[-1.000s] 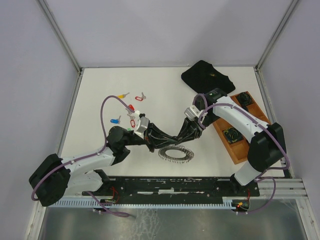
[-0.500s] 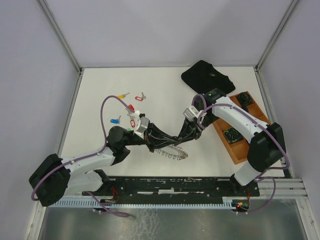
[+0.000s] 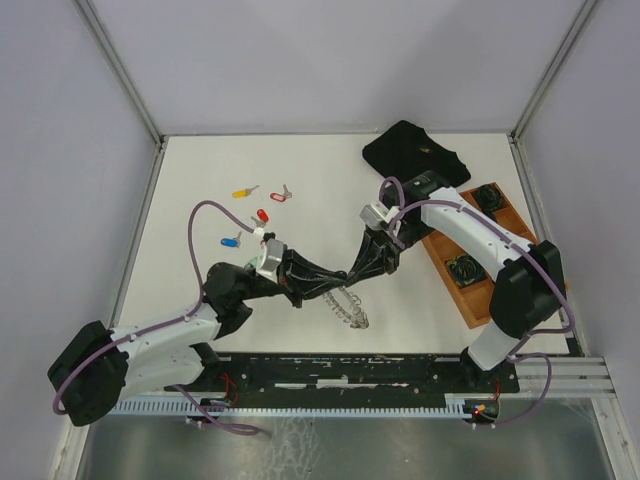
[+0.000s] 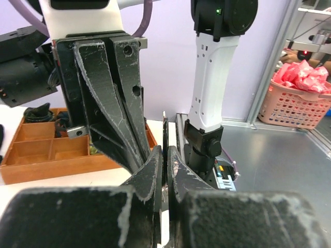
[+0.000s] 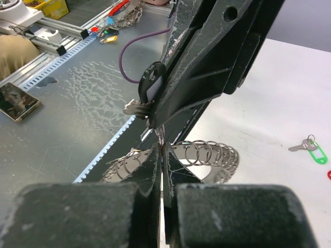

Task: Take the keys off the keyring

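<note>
The keyring point(image 3: 347, 306) stood steeply tilted over the bench point(image 3: 320, 180), its upper edge raised to where both tools met. The right tool point(image 5: 163, 155) was clenched on the keyring's wire. The left tool point(image 4: 165, 166), pressed shut just beside it, seemed to be pinching the black-headed key point(image 5: 151, 85), though that grip was mostly hidden. A yellow key point(image 3: 240, 191), a red key point(image 3: 262, 214) and a blue key point(image 3: 230, 241) lay loose well beyond the keyring, on the left arm's side.

My white-shelled left arm point(image 3: 165, 335) and right arm point(image 3: 475, 228) have black joints. A purple cable point(image 3: 193, 235) runs along each. The black two-finger left gripper point(image 4: 165, 161) and right gripper point(image 5: 162, 155) show scuffed, whitened edges.
</note>
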You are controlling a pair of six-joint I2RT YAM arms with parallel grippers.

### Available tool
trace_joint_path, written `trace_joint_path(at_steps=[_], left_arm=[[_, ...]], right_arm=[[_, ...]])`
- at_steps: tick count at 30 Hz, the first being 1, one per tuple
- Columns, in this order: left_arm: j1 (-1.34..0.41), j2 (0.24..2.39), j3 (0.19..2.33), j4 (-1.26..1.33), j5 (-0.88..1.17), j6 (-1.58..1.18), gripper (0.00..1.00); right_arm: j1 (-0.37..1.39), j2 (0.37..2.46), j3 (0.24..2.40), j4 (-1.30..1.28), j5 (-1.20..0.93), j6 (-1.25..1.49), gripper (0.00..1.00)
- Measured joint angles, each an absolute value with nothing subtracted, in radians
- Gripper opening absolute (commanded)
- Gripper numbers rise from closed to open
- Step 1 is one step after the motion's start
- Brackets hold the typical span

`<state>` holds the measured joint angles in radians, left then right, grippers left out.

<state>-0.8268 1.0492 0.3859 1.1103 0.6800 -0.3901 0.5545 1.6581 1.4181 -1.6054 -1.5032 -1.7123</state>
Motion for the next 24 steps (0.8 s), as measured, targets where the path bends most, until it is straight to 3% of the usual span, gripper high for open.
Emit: trace_joint_path(at_steps=[24], left_arm=[[-0.827,1.015,0.3,1.238,0.533,-0.35,0.03]], right_arm=[[0.541,1.716,1.52,-1.605,-1.505,-1.432,0.0]])
